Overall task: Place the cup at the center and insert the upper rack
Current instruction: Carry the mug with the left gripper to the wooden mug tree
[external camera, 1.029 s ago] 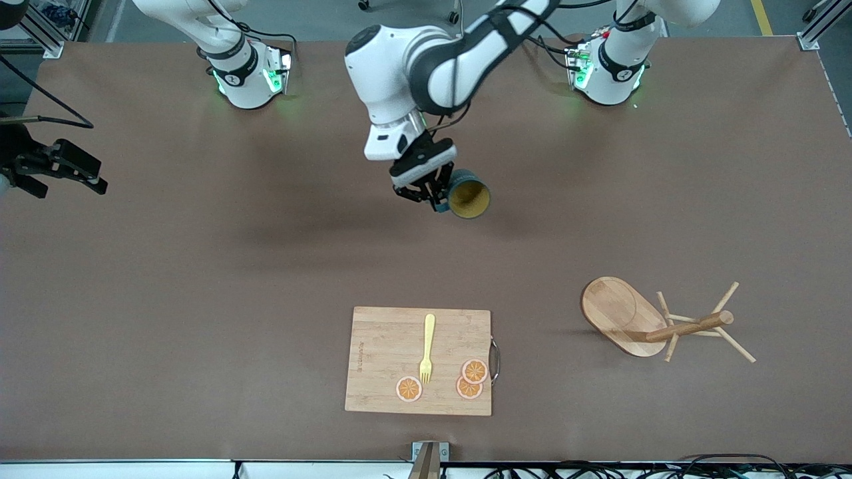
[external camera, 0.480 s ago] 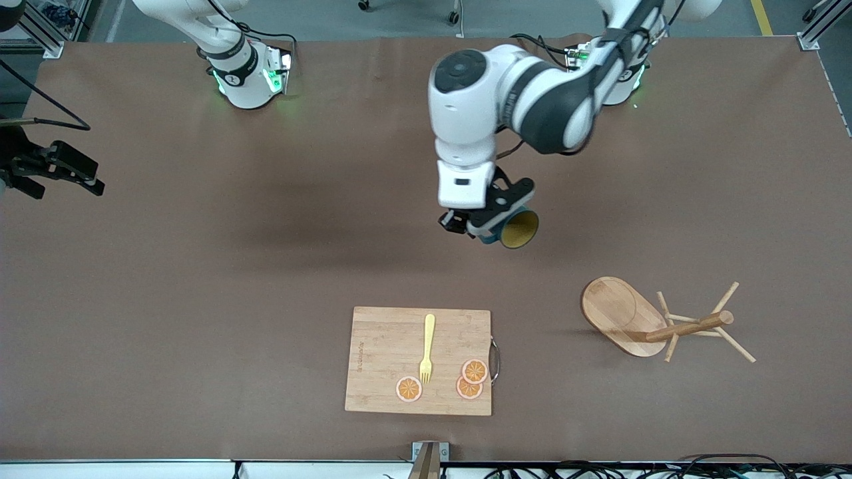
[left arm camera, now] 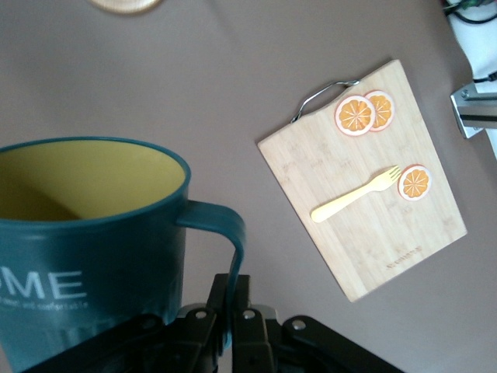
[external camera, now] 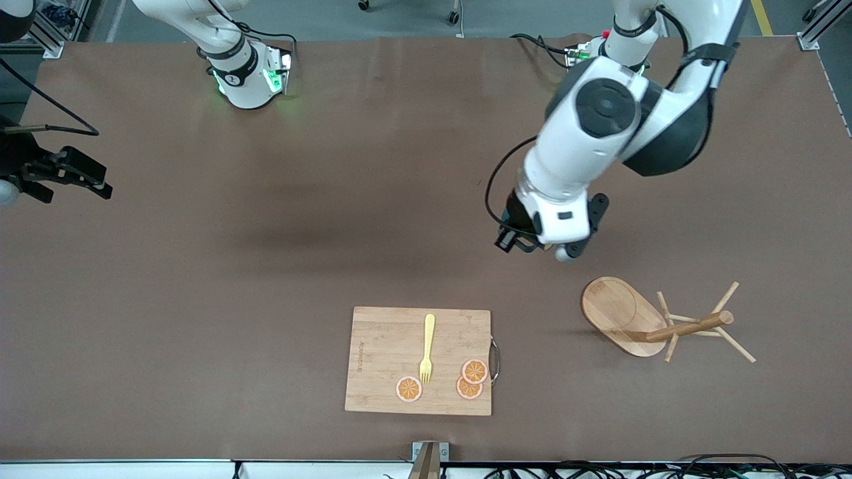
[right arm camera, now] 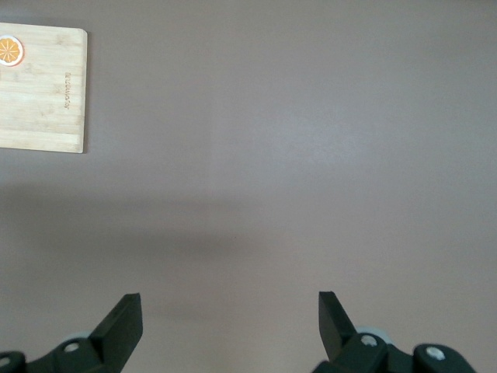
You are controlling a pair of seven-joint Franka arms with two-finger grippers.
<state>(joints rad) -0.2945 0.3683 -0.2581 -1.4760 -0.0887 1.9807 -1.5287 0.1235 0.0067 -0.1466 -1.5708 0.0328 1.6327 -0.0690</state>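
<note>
One cup (left arm camera: 85, 233) clenched by its handle in left gripper (left arm camera: 233, 326) above surface (external camera: 266, 266); next, take it to the mug tree; right gripper (right arm camera: 229, 322) waits, jaws released.

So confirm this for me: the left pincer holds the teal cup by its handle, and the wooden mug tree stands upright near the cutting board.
Nothing is wrong: the mug tree is upright. The front view shows it standing on its base, beside the cutting board. The rest holds: the left pincer grips the cup by its handle.
</note>
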